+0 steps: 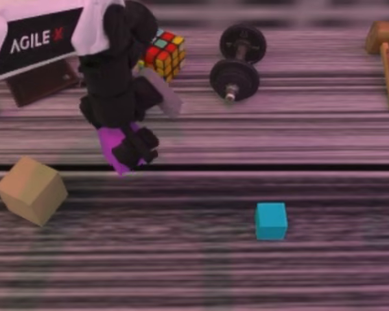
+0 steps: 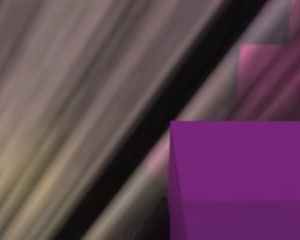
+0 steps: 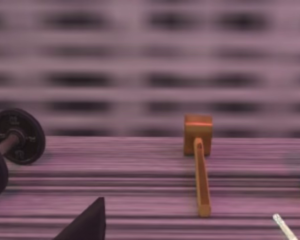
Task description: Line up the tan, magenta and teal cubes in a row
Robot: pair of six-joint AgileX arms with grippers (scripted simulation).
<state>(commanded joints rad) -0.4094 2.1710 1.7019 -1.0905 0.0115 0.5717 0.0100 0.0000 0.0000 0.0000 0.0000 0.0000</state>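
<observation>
My left gripper (image 1: 131,150) is shut on the magenta cube (image 1: 107,142), left of the table's middle; the cube fills a corner of the left wrist view (image 2: 240,175). Whether it touches the table I cannot tell. The tan cube (image 1: 31,190), the largest, sits turned at an angle near the left edge, below and left of the gripper. Well apart to the right, past the middle, rests the small teal cube (image 1: 271,221). Only a dark part of my right gripper (image 3: 90,225) shows, in the right wrist view; that arm is outside the top view.
At the back stand a multicoloured puzzle cube (image 1: 163,53) beside the left arm, a black dumbbell (image 1: 238,61) and a wooden mallet (image 1: 387,58) at the far right. A dark brown object (image 1: 42,81) lies at the back left.
</observation>
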